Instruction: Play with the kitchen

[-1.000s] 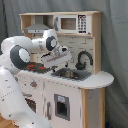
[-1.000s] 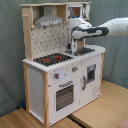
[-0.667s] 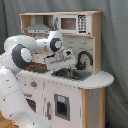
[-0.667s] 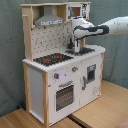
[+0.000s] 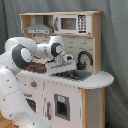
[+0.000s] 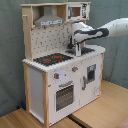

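While my white arm reaches over the counter of the tall white and light-wood toy kitchen [image 5: 75,95], my claw [image 6: 76,49] hangs at its black faucet [image 5: 84,56] above the sink; whether it is spread or pinched I cannot tell. Only the second exterior view shows the black-and-red stovetop [image 6: 52,59] and oven door [image 6: 65,96] plainly, while the first exterior view shows the white microwave [image 5: 71,23] face-on.

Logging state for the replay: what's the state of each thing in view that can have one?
kitchen: upright, standing on the wooden floor.
oven door: closed.
faucet: upright at the sink, spout arched.
sink: the arm's end is down over it; contents unclear.
gripper: low at the sink beside the stovetop; open or shut, cannot tell.
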